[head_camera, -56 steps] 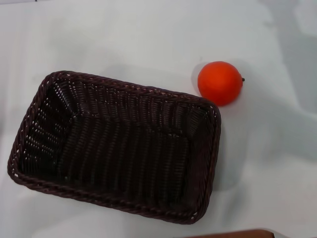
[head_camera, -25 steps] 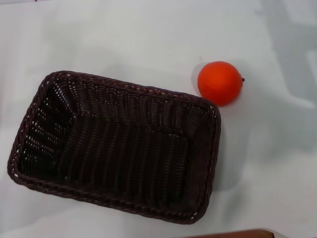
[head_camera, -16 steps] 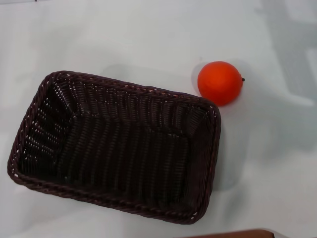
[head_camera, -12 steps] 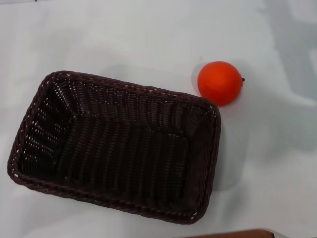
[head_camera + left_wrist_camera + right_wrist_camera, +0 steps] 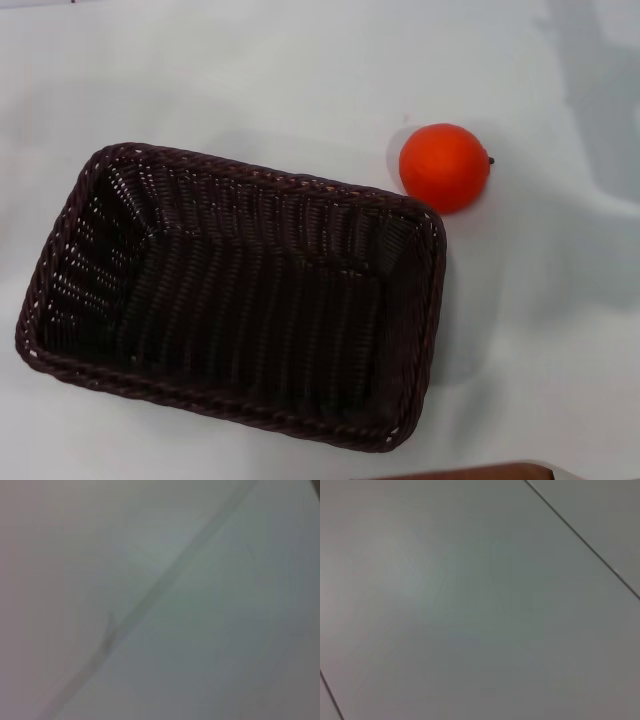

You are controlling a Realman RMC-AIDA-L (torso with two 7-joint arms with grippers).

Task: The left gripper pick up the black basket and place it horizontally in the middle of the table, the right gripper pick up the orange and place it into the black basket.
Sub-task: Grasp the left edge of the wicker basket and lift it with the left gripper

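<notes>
The black basket [image 5: 235, 295] lies empty on the white table [image 5: 250, 70] in the head view, at the lower left, its long side running left to right with a slight tilt. The orange [image 5: 444, 167] sits on the table just beyond the basket's far right corner, close to the rim but outside it. Neither gripper shows in any view. Both wrist views show only a pale plain surface with thin lines across it.
A grey shadow [image 5: 600, 90] lies on the table at the far right. A brown edge [image 5: 480, 472] shows at the bottom of the head view.
The basket and the orange have not moved. The grey shadow at the far right has shifted slightly.
</notes>
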